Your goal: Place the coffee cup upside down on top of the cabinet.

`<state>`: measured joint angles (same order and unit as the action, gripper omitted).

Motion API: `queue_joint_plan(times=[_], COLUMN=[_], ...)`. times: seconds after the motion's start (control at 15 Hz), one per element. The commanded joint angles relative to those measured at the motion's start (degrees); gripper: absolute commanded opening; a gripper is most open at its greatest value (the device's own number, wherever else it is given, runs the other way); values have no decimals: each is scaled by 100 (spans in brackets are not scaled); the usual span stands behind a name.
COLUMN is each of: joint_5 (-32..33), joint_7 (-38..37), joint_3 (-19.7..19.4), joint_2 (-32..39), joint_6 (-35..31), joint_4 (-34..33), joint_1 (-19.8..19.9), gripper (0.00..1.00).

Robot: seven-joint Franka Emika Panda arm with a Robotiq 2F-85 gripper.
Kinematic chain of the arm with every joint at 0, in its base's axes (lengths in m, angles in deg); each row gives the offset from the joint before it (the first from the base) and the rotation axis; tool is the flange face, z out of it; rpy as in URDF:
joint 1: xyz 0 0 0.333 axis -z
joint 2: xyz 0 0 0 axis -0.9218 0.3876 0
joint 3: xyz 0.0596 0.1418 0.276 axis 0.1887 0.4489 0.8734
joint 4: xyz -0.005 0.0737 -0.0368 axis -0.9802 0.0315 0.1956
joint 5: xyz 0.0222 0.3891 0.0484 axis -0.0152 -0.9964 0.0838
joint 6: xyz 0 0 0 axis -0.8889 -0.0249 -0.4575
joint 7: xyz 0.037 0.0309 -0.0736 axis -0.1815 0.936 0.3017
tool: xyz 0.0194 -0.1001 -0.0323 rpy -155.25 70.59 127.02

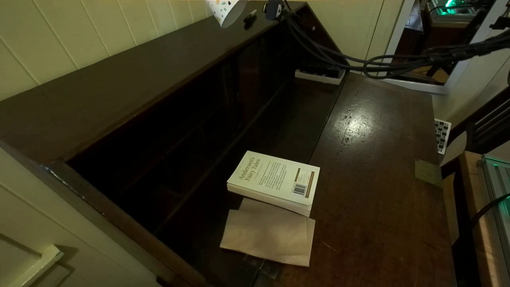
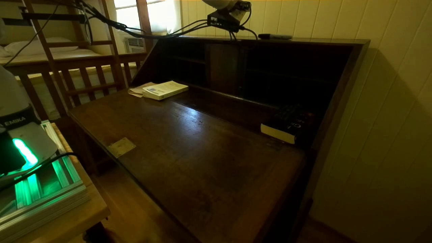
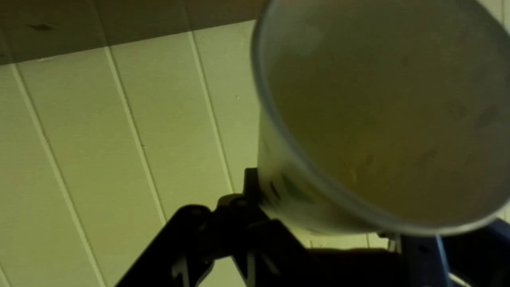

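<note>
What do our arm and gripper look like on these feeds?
The arm is pale and rounded, with "EMIKA" on a dark band and a green light glowing below. Black cables run to a black box. The gripper is black, with angular links and rounded joints.

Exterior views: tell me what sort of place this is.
Most likely a bedroom, probably in a home: an exterior view shows a bed with a pillow on it and a wooden ladder in front.

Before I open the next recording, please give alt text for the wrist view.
A white flecked tapered paper cup dominates the right half, open mouth facing the viewer, held in a dark two-fingered gripper. Behind it stands a pale yellow-green grooved wall.
</note>
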<state>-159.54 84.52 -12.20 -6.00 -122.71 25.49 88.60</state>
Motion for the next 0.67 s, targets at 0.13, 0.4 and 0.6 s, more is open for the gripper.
queue_joint_plan(times=[0.13, 0.4, 0.6], joint_5=[-1926, -2489, -2382], joint_7=[2277, 2869, 3021], joint_3=[-116, 53, 223], joint_2=[-108, -63, -10], joint_6=[-250, 44, 161], joint_4=[-120, -347, -496], joint_1=[-144, 264, 563], gripper=[38, 38, 38])
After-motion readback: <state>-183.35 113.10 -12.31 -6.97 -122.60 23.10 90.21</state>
